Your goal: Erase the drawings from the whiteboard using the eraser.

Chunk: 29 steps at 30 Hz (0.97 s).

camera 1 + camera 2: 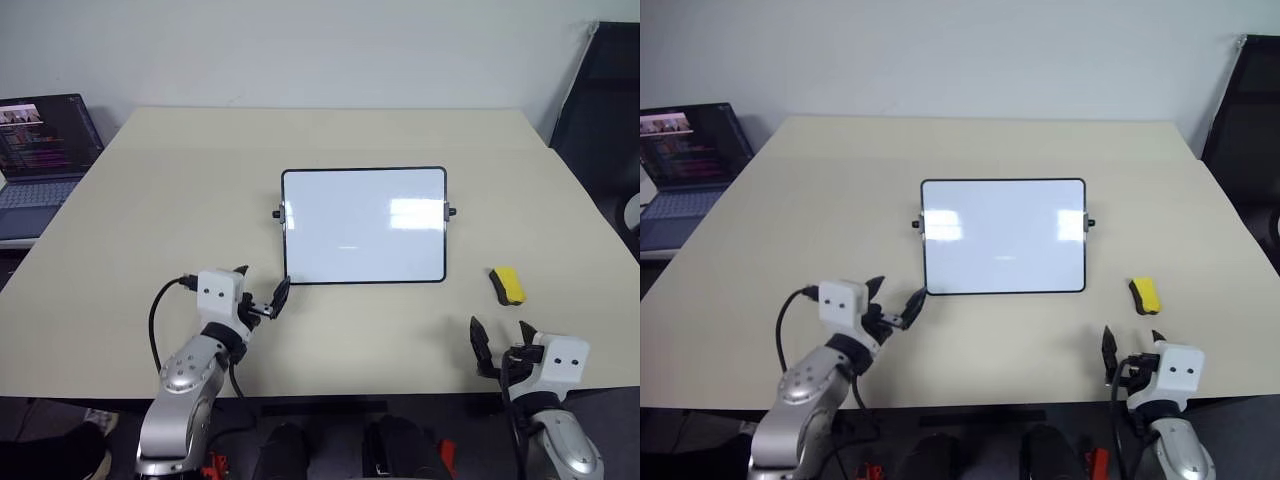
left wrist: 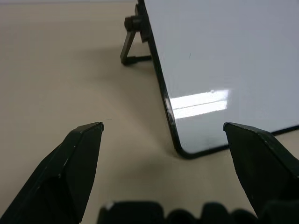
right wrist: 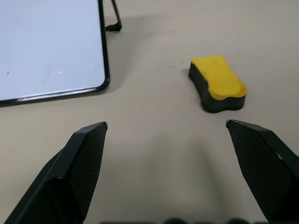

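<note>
The whiteboard (image 1: 365,225) stands tilted on a leg stand hinged at its small side knobs at the middle of the beige table (image 1: 170,190). Its face looks plain white with glare patches and a few tiny specks; the drawings cannot be made out on it. The eraser (image 1: 507,285), a yellow block with a dark underside, lies on the table to the right of the board's near right corner. My left gripper (image 1: 262,282) is open and empty, just short of the board's near left corner (image 2: 184,151). Near the table's front edge, my right gripper (image 1: 500,330) is open and empty, with the eraser (image 3: 217,83) a little ahead of it.
An open laptop (image 1: 40,150) with a lit screen sits off the table's far left corner. A dark panel (image 1: 605,90) stands beyond the right edge. Bare tabletop lies behind the board and on both sides of it.
</note>
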Tool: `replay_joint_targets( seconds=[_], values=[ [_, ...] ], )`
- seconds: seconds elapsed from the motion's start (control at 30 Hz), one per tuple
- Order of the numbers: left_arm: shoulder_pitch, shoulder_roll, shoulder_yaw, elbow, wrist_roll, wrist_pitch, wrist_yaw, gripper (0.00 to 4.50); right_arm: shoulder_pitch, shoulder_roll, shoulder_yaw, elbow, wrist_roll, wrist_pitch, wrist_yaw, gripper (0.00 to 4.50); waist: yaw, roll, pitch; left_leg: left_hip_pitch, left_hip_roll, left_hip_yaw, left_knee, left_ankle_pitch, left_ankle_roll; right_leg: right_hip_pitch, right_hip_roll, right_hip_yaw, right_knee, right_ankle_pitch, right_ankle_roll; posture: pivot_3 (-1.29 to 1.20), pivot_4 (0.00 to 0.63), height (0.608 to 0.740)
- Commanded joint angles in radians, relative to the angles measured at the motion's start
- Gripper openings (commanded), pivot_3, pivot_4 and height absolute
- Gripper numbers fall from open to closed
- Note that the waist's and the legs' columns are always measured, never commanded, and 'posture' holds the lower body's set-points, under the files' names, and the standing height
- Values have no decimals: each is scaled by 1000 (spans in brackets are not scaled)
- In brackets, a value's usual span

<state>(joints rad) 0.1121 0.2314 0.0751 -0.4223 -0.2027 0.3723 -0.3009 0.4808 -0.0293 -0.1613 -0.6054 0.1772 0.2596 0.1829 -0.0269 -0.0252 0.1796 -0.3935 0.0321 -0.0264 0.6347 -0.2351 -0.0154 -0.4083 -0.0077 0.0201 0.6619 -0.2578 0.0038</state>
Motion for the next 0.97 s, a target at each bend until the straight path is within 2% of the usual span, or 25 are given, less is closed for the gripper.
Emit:
replay_joint_targets(
  seconds=[0.03,0.43,0.7,0.97],
  values=[
    [7,-12,-24,-79,1,4,22,4500,-8,3,18,-35,-9,-25,-25,4470,1,0,0,0,0,0,0,0,0,0,0,0,0,0,0,0,150,740],
    [-26,-12,-41,-28,1,-19,15,4500,-9,3,42,-5,1,-32,-62,4470,1,0,0,-1,-1,-1,0,0,0,-1,-1,-2,-1,-1,0,0,150,740],
    [-46,12,-24,-24,-16,-15,-12,4500,43,-10,-23,77,50,-131,-11,4470,1,-1,0,-2,-1,-1,0,0,0,0,-1,-2,-1,-1,0,0,150,740],
    [7,22,-20,-80,-34,17,-6,4500,100,-38,-90,174,132,-222,85,4470,1,-1,0,-1,-1,-1,0,0,0,0,-1,-2,-1,-1,-1,0,150,740]
  ],
)
